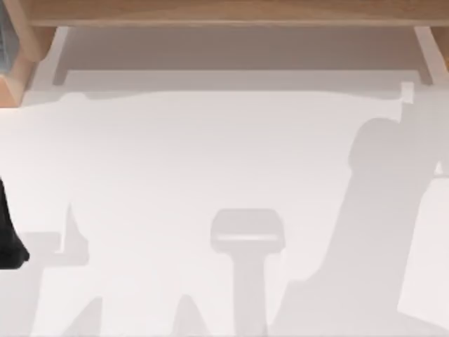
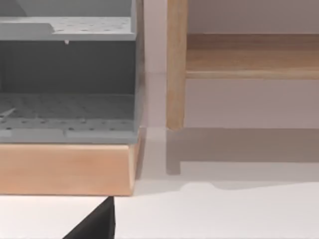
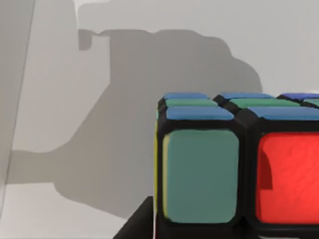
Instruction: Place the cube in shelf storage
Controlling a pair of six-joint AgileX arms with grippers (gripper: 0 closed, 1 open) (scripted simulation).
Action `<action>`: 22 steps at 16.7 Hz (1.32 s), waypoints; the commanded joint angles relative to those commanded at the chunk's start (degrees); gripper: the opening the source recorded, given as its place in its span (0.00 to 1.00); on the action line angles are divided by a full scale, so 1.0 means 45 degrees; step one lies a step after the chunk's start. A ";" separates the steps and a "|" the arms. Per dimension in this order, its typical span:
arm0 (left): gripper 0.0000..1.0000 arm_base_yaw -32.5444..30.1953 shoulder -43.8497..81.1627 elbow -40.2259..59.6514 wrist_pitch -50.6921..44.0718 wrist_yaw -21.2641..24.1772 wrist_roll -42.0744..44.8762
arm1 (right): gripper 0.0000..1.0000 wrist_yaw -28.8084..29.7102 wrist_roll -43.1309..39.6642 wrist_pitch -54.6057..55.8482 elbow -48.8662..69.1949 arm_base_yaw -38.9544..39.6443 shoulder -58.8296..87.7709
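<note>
Cube [image 3: 234,164] cut off at right wrist view's edge

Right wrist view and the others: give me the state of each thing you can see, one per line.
cube: close under the right wrist camera, above the white table; it is gripped.
shelf storage: along the table's far edge, nothing seen in the bay under its board.
grey pegboard rack: upright on a wooden base beside the shelf's post.
left arm: at the table's left edge.
</note>
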 joint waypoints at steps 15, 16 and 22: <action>1.00 0.0000 0.0000 0.0000 0.0000 0.0000 0.0000 | 0.00 -0.1910 0.2657 0.2099 -0.4032 0.4360 -0.7198; 1.00 0.0000 0.0000 0.0000 0.0000 0.0000 0.0000 | 0.00 -0.2145 0.3010 0.2866 -0.4363 0.5004 -0.7715; 1.00 0.0000 0.0000 0.0000 0.0000 0.0000 0.0000 | 0.00 -0.2972 0.5000 0.9198 -0.5876 0.8408 -0.9966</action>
